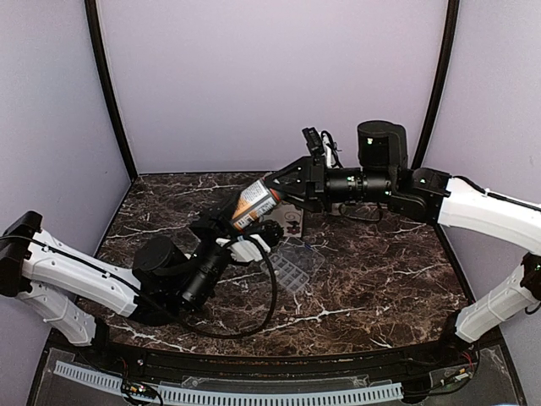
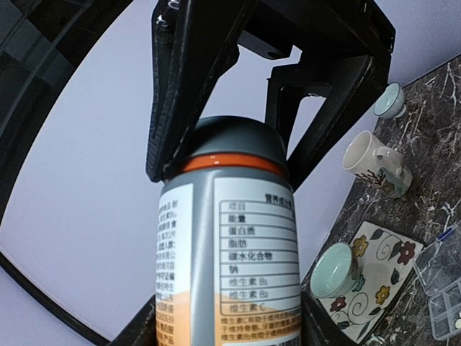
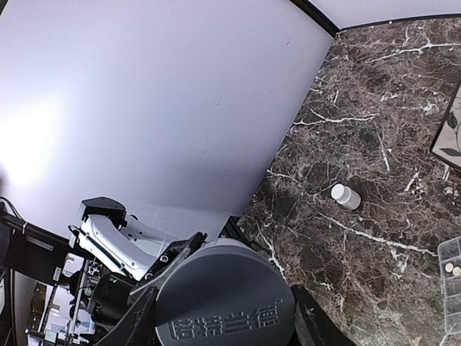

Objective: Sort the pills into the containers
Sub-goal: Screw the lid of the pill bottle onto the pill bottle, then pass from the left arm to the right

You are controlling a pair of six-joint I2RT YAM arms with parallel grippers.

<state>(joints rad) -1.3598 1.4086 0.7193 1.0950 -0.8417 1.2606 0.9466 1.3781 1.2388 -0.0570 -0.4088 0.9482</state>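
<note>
An orange bottle (image 1: 254, 203) with a white label and a grey cap (image 3: 227, 295) hangs tilted above the table. My left gripper (image 2: 227, 328) is shut on its body and my right gripper (image 3: 223, 317) is shut on the cap from the other end. Just below them, the clear pill box (image 1: 296, 264) lies on the marble with its lid open. Its compartments (image 3: 452, 285) show at the right edge of the right wrist view, with two tiny whitish pills (image 3: 448, 267) in one of them.
A tiny white bottle (image 3: 346, 196) stands upright on the marble. A floral tray (image 2: 382, 267) carries a teal cup (image 2: 335, 270). Behind it stand a white mug (image 2: 371, 158) and another teal cup (image 2: 391, 101). Purple walls enclose the table.
</note>
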